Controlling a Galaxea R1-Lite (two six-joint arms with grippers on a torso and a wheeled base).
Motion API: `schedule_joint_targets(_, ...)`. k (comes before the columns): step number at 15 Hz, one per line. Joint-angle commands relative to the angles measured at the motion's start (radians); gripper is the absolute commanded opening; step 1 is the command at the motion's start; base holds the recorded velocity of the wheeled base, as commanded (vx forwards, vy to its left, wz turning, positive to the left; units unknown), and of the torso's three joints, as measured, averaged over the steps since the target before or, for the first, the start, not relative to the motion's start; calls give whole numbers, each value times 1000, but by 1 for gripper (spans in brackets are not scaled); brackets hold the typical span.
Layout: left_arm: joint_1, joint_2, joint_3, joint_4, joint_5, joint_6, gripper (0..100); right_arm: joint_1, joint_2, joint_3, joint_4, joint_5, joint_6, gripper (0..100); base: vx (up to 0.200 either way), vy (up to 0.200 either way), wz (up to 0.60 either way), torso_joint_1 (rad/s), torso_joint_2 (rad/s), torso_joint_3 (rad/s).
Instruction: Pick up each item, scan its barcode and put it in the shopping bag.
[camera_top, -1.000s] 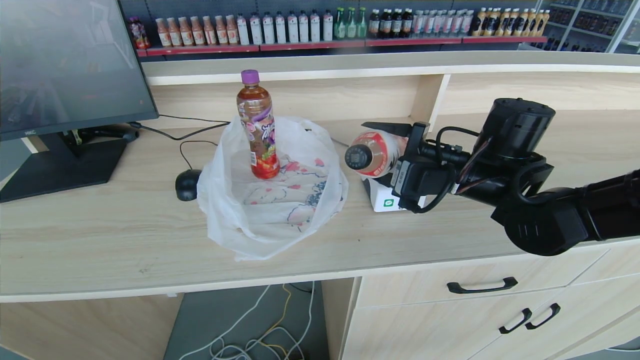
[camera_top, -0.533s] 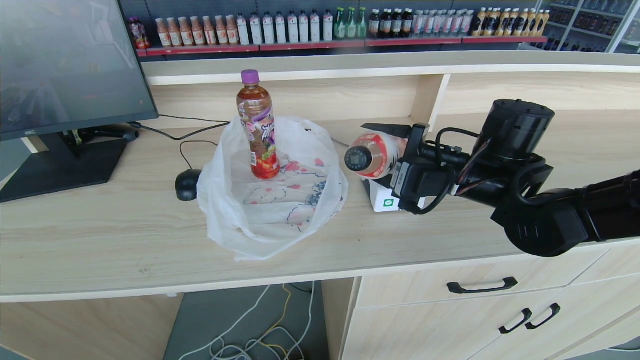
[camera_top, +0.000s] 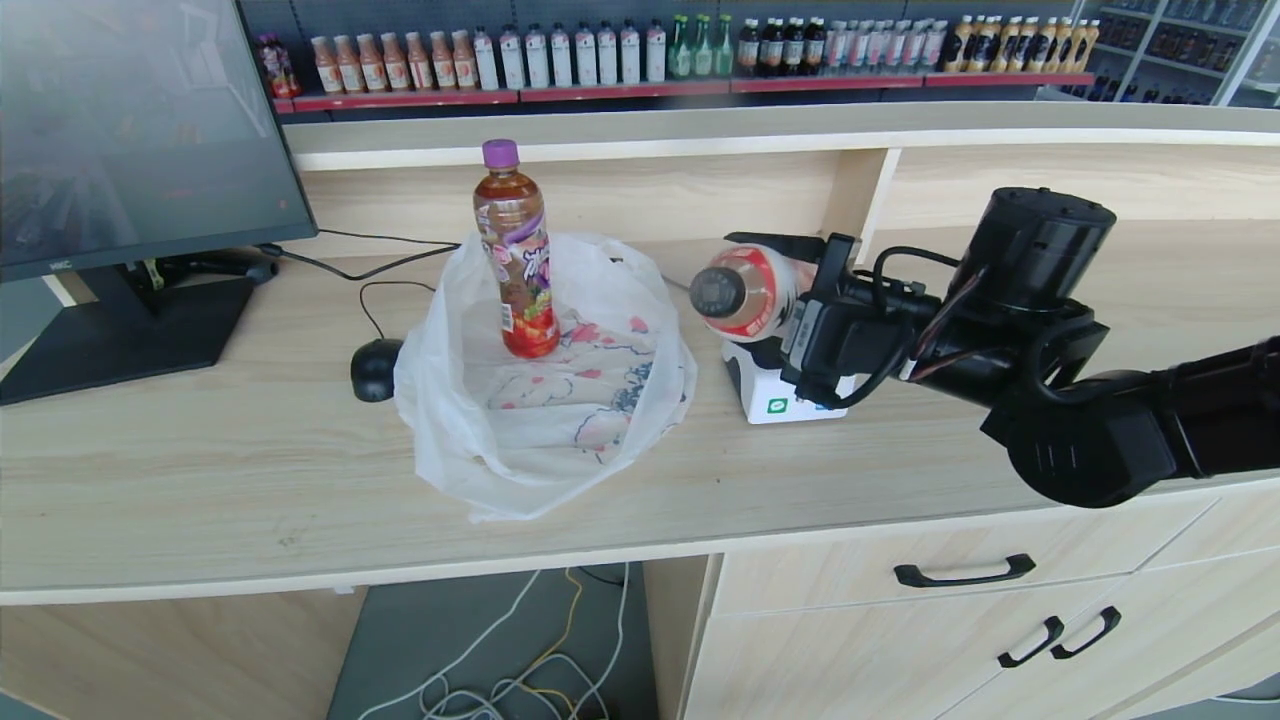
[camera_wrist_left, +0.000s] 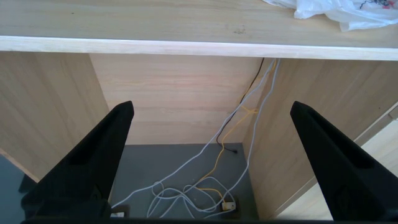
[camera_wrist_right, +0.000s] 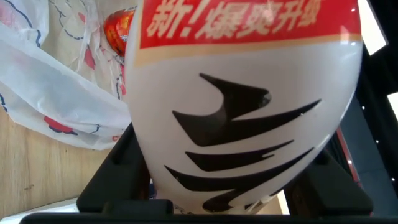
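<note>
Pale wood-grain shop counter (camera_top: 250, 480), drink shelves (camera_top: 650, 90) behind. Right claw (camera_top: 778, 292) clamped on plastic bottle (camera_top: 735, 290), held sideways, dark cap toward near left, just above small white scanner box (camera_top: 775, 405); probably to bring label barcode over reader. Round smooth body, glossy red-and-white wrap with black strokes. Thin crinkly white shopping bag (camera_top: 560, 420) slumped open just left of scanner box, mouth up for dropping in. Tall amber bottle (camera_top: 515, 260), purple cap, upright, seemingly inside bag at far side. Left claw (camera_wrist_left: 211, 118) spread wide, holding nothing, parked below counter's near edge above loose floor cables (camera_wrist_left: 199, 186). Monitor (camera_top: 130, 130) and mouse (camera_top: 375, 368) at left.
</note>
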Motion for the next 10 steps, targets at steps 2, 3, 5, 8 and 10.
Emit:
schedule_joint_targets(2, 0, 1, 0, 0, 0, 0, 100, 10, -12, -4, -12, -6, 65, 0, 0, 0, 0, 0, 0, 0)
schedule_joint_targets(3, 0, 0, 0, 0, 0, 0, 100, 21, -25, -4, -21, -31, 127, 0, 0, 0, 0, 0, 0, 0)
schedule_joint_targets(5, 0, 0, 0, 0, 0, 0, 100, 42, -38, -1, -61, -79, 243, 0, 0, 0, 0, 0, 0, 0)
schedule_joint_targets(8, 0, 1, 0, 0, 0, 0, 100, 65, -60, 3, -128, -209, 441, 0, 0, 0, 0, 0, 0, 0)
schedule_joint_targets(10, 0, 1, 0, 0, 0, 0, 100, 81, -75, 10, -193, -342, 602, 0, 0, 0, 0, 0, 0, 0)
